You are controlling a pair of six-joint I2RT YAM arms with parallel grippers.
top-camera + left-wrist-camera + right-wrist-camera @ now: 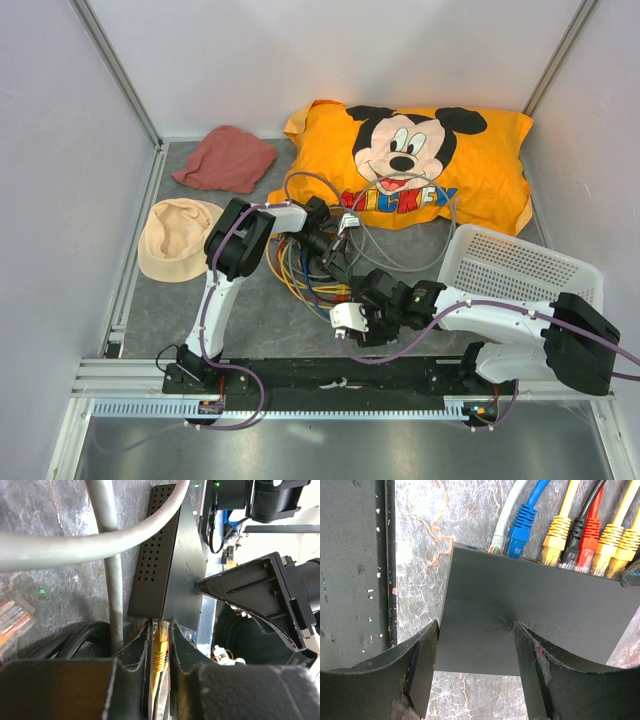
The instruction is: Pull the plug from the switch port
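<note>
Left gripper (160, 630) pinches the yellow plug (159, 652); a stuck latch could drag the switch (186, 565) (right gripper (475, 630), spread, only presses).

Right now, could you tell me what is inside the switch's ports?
A grey plug, blue plug, yellow plug, black plug, red plug, two more yellow plugs. The left gripper clamps one yellow; ports past its finger are hidden.

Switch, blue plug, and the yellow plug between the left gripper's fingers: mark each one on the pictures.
switch (535, 600): right wrist view, middle of its flat black top.
blue plug (521, 526): right wrist view, its ribbed boot.
yellow plug (159, 647): left wrist view, its ribbed yellow boot.
</note>
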